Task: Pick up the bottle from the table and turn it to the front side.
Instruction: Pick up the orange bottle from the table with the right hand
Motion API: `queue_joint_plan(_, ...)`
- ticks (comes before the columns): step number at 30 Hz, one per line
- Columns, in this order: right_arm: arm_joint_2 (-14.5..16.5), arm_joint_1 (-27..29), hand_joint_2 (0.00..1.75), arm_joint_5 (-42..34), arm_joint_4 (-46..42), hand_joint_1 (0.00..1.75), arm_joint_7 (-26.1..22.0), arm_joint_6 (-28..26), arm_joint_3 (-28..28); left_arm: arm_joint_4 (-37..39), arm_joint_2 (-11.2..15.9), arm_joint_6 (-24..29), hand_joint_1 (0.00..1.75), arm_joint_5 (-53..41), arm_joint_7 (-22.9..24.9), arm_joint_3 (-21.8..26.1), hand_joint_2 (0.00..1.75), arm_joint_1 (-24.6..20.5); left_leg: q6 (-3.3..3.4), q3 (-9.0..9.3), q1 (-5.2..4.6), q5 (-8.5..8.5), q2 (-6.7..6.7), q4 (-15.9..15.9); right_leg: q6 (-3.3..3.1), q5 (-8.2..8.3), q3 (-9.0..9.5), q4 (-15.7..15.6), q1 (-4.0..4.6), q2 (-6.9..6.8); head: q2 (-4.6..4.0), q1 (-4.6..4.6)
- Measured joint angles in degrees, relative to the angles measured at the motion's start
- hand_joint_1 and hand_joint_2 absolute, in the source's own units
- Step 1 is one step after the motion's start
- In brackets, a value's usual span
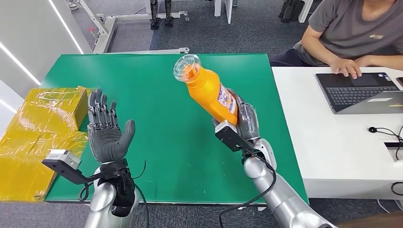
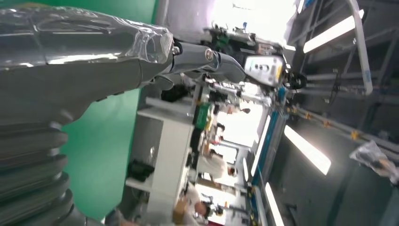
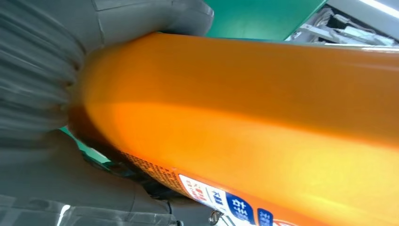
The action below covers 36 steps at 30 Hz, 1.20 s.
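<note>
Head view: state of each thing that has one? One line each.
bottle: lifted off the table, tilted, clear cap end leaning up and away from the robot, label partly showing.
right hand: grips the bottle's lower body.
left hand: holds nothing, palm up, fingers apart, above the green table.
laptop: lid open, a person's hand at its far edge.
</note>
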Motion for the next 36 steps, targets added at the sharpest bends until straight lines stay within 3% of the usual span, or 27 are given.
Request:
queue_joint_plan(6,0.9,0.0,1.75,0.9,0.0,1.75,0.9,1.2,0.1,0.1,-0.7,-4.7,0.0,2.2,0.0,0.8,1.75,0.0,0.0,-0.02,-0.01,0.0,-0.01,0.0,0.0,0.0,0.01,0.0,-0.01,-0.01,0.0,0.01)
queue_joint_plan(10,1.9,-0.7,1.75,2.6,0.3,1.75,2.0,4.9,1.5,1.2,-1.0,-11.7,0.0,5.1,0.0,1.8,1.75,-0.1,0.0,-0.01,0.0,0.0,0.02,0.0,0.0,0.0,-0.01,0.0,0.0,0.02,0.0,0.0)
queue_joint_plan(15,3.5,-2.5,1.75,4.6,1.2,1.75,3.9,9.8,4.3,2.6,-1.0,-16.1,0.0,6.6,0.0,2.0,1.75,-0.4,0.0,-0.01,0.01,0.0,0.02,0.0,0.0,0.0,-0.03,0.0,0.0,0.02,0.0,0.01)
queue_joint_plan(22,5.8,-6.2,1.75,6.2,4.1,1.75,5.3,14.7,8.3,5.7,-1.2,-17.9,0.0,6.6,0.0,1.9,1.75,-2.0,-0.02,-0.02,0.0,0.02,0.02,0.0,0.0,0.01,-0.03,0.0,0.0,0.01,0.0,0.0)
queue_joint_plan(36,7.2,-8.2,1.75,6.5,7.1,1.75,5.1,16.1,10.5,8.2,-1.3,-18.3,0.0,6.9,0.0,1.6,1.75,-3.2,-0.01,-0.02,0.0,0.01,0.01,0.0,0.0,0.01,-0.04,0.0,0.0,0.01,0.0,0.0)
